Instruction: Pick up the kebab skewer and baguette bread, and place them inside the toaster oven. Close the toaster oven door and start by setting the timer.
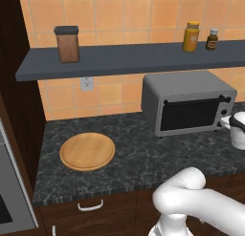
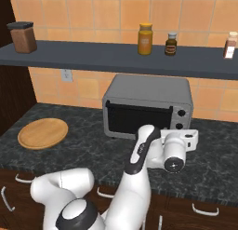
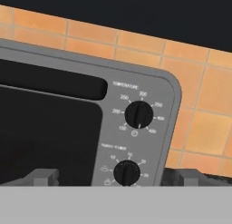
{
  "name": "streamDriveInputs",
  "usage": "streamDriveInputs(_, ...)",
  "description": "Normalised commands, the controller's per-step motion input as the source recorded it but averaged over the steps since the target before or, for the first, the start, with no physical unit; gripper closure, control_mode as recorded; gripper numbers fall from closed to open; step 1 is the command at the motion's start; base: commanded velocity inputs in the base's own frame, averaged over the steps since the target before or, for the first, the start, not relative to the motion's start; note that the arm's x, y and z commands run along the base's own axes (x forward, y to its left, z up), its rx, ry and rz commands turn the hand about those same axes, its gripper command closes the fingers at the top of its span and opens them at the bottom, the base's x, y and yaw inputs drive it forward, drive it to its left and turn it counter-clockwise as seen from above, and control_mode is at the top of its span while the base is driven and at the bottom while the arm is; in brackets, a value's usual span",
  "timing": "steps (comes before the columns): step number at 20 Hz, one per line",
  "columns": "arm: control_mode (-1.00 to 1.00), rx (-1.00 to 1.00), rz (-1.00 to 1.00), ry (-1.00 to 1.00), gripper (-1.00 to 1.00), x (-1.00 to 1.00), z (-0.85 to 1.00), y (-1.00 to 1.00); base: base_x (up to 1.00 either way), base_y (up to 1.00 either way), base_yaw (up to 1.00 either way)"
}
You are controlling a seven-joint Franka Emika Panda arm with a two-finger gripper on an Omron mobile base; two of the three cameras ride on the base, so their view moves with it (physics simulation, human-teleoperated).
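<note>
Up close, grey toaster oven, dark glass door shut.

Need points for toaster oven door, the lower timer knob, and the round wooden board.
toaster oven door [image 1: 189,114]: left base view, middle of the dark glass.
lower timer knob [image 3: 126,172]: hand view, knob's centre.
round wooden board [image 1: 87,151]: left base view, middle of its top face.

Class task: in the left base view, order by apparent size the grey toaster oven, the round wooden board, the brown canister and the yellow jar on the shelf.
1. Grey metal toaster oven
2. Round wooden cutting board, nearer the camera
3. Brown canister with dark lid
4. Yellow jar
</note>
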Motion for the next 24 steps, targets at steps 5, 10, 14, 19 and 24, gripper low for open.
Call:
streamDriveInputs(5,-1.00,0.00,0.00,0.00,-1.00,0.10,-0.10,-0.02,0.00,0.00,0.00)
streamDriveInputs(10,-1.00,0.00,0.00,0.00,-1.00,0.13,-0.10,0.00,0.00,0.00,0.00)
streamDriveInputs(14,-1.00,0.00,0.00,0.00,-1.00,0.16,-0.16,-0.02,0.00,0.00,0.00)
streamDriveInputs(19,-1.00,0.00,0.00,0.00,-1.00,0.21,-0.14,-0.07,0.00,0.00,0.00)
streamDriveInputs(24,-1.00,0.00,0.00,0.00,-1.00,0.16,-0.11,-0.15,0.00,0.00,0.00)
